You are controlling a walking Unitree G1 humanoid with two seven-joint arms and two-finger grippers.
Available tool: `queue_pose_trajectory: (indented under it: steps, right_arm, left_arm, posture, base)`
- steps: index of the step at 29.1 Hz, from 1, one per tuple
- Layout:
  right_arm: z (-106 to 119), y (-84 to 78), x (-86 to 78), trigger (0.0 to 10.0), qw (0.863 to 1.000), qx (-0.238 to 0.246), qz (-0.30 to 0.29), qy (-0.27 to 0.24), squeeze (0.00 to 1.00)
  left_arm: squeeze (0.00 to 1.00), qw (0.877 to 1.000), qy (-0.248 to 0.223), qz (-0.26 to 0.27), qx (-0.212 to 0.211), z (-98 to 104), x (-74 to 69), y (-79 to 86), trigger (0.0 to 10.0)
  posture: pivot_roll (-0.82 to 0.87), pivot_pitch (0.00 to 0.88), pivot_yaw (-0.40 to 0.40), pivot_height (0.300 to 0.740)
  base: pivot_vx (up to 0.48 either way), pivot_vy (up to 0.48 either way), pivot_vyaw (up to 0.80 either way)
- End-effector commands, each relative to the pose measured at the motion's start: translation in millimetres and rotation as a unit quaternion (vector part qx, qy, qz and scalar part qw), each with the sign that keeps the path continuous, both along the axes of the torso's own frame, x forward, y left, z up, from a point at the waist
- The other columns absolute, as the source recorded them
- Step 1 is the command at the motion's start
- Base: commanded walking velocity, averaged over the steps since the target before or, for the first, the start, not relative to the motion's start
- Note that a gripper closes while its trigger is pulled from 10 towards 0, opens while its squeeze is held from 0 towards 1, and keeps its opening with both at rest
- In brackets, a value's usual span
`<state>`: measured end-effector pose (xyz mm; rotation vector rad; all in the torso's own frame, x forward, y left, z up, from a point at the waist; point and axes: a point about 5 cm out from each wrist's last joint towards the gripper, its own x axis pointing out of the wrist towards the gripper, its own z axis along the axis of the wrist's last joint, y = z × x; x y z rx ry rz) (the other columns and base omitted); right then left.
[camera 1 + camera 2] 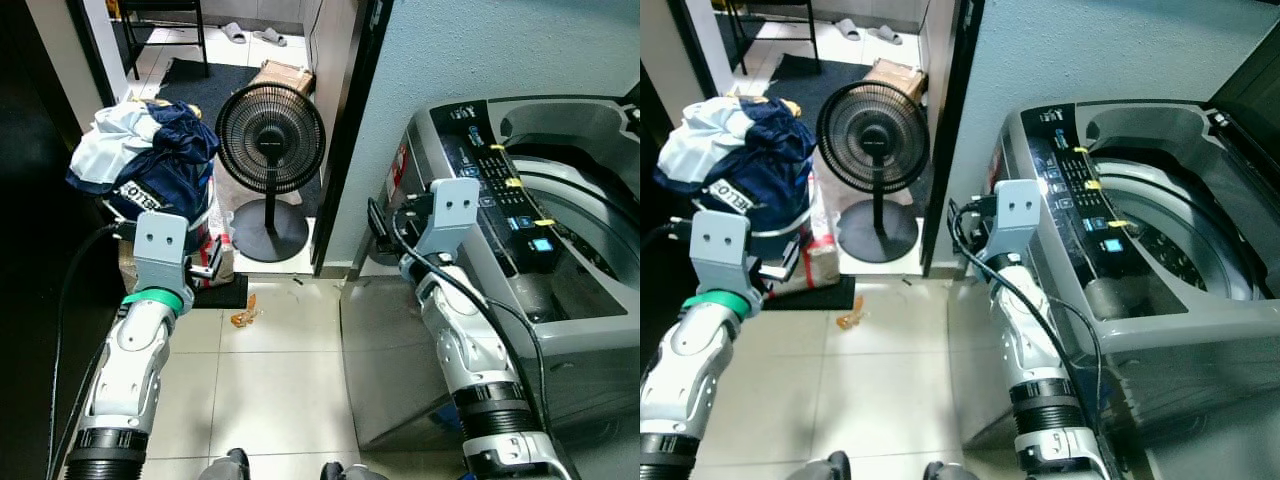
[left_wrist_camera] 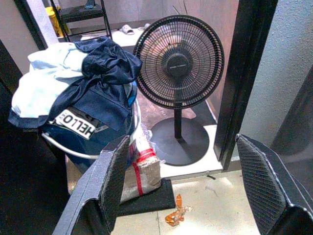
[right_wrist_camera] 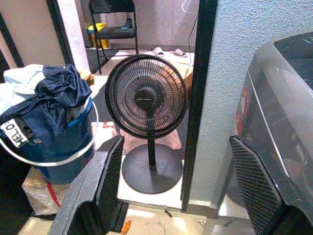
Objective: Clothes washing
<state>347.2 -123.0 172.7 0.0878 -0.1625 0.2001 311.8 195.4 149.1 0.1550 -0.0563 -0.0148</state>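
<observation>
Both sets of jaws stand wide apart and hold nothing: the left gripper point(image 2: 181, 186) has its two black fingers point(image 2: 110, 186) spread with the fan and bucket showing between them, and the right gripper point(image 3: 178, 191) is splayed the same way, one finger against the grey wall of the washing machine point(image 1: 560, 300).

From the head camera, the blue bucket point(image 3: 63, 142) sits at about ten o'clock, beyond the left gripper, with a thin white hoop handle hanging around its upper wall. It is heaped well over the rim with clothes point(image 1: 150, 150): a dark navy garment crumpled on top and draped down the front, a pale blue-white one bunched behind it, and a white label reading "HELLO" on the side facing the robot. The bucket rests on a plastic-wrapped package point(image 2: 142, 171) banded in red.

At two to three o'clock the washing machine stands with its lid up, the round drum point(image 1: 1180, 230) open to view; its contents cannot be made out. A black control panel point(image 1: 505, 190) with yellow and blue markings runs along the left edge.

At twelve o'clock a black pedestal fan point(image 1: 270, 125) stands in the doorway. A scrap of orange litter point(image 1: 243, 315) lies on the tiled floor point(image 1: 280, 390) just ahead.
</observation>
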Motion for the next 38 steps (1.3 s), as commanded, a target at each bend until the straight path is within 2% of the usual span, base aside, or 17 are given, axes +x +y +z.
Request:
queue_pose_trajectory:
  steps: [1, 21, 23, 38]
  right_arm:
    - [-6.2, -2.5, -0.7, 10.0, 1.0, -0.005, -0.002, 0.008, 0.0]
    - [-6.8, -2.2, -0.2, 10.0, 1.0, -0.011, -0.003, 0.006, 0.0]
    - [-7.8, -3.2, 0.5, 10.0, 0.999, -0.045, -0.014, 0.002, 0.0]
    - [-8.4, -2.9, 0.2, 10.0, 0.999, -0.033, -0.014, 0.003, 0.0]
  left_arm:
    - [0.0, 1.0, 0.004, -0.004, 0.003, -4.4, 0.0, -3.6, 10.0]
    - [0.0, 1.0, 0.003, -0.003, 0.004, -3.4, 0.5, -3.7, 10.0]
    - [0.0, 1.0, 0.002, -0.003, 0.004, -3.2, 0.7, -3.6, 10.0]
    - [0.0, 1.0, 0.003, 0.0, 0.003, -3.3, 0.2, -2.6, 10.0]
  posture:
    - [0.06, 0.008, -0.056, 0.74]
    - [0.06, 0.008, -0.057, 0.74]
    - [0.06, 0.008, -0.057, 0.74]
    - [0.06, 0.021, -0.059, 0.74]
  base:
    - [0.0, 0.0, 0.0]
    - [0.0, 0.0, 0.0]
    - [0.0, 0.0, 0.8]
    - [0.0, 0.0, 0.8]
